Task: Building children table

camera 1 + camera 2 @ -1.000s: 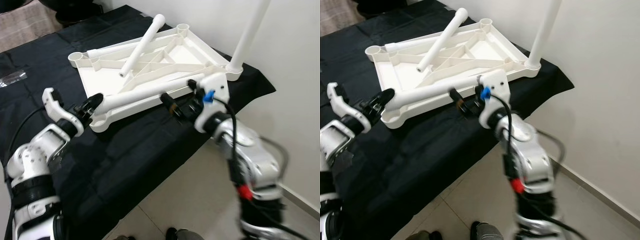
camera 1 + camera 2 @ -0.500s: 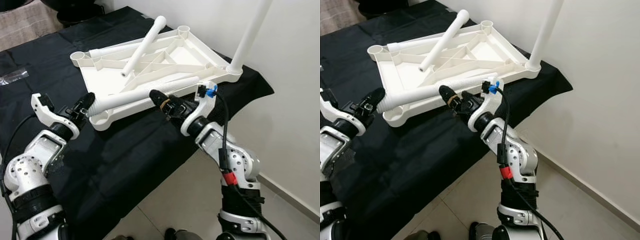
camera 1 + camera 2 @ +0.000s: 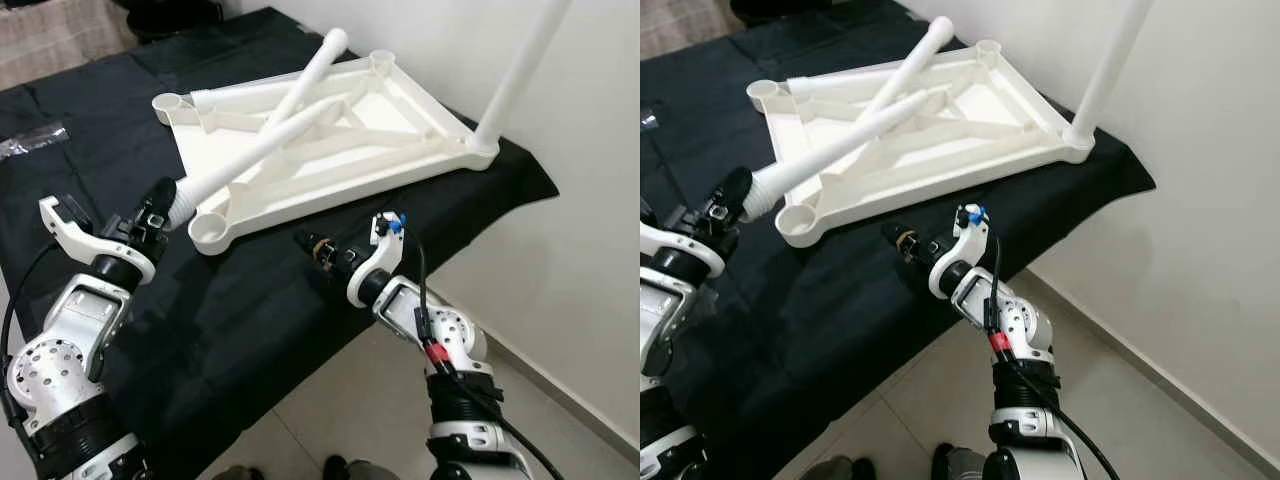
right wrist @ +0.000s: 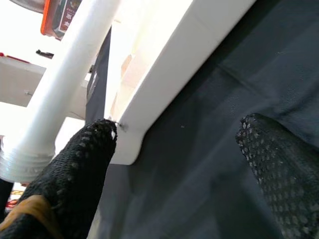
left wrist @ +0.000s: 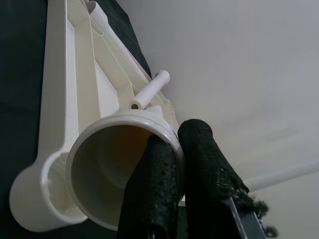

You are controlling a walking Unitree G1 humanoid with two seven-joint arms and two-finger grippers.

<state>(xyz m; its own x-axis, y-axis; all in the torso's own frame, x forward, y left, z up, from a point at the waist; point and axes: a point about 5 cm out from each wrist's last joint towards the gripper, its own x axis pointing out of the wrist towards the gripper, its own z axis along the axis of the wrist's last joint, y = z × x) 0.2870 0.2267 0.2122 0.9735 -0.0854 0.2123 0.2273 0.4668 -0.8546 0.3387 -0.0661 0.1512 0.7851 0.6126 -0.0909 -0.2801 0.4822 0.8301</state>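
Note:
The white tabletop [image 3: 400,150] lies upside down on a black cloth. One white leg [image 3: 525,65] stands upright in its near right corner socket. A loose leg [image 3: 312,72] lies across the frame. My left gripper [image 3: 163,208] is shut on the hollow, threaded end of another leg [image 3: 255,152], just beside the near left corner socket [image 3: 210,229]; that leg slants up over the frame. In the left wrist view one finger [image 5: 149,184] is inside the leg's rim [image 5: 89,144] and the other outside. My right gripper [image 3: 318,250] is open over the cloth, in front of the tabletop's near edge [image 4: 174,74], holding nothing.
The black cloth [image 3: 250,320] covers the work table, whose front edge runs diagonally past my right arm. Tiled floor [image 3: 570,400] lies to the right, and a white wall stands behind. A small clear plastic bag [image 3: 35,140] lies at the far left.
My right gripper has left the leg and dropped toward the table's front edge, now open. The leg's far end has swung over the frame while my left gripper keeps hold.

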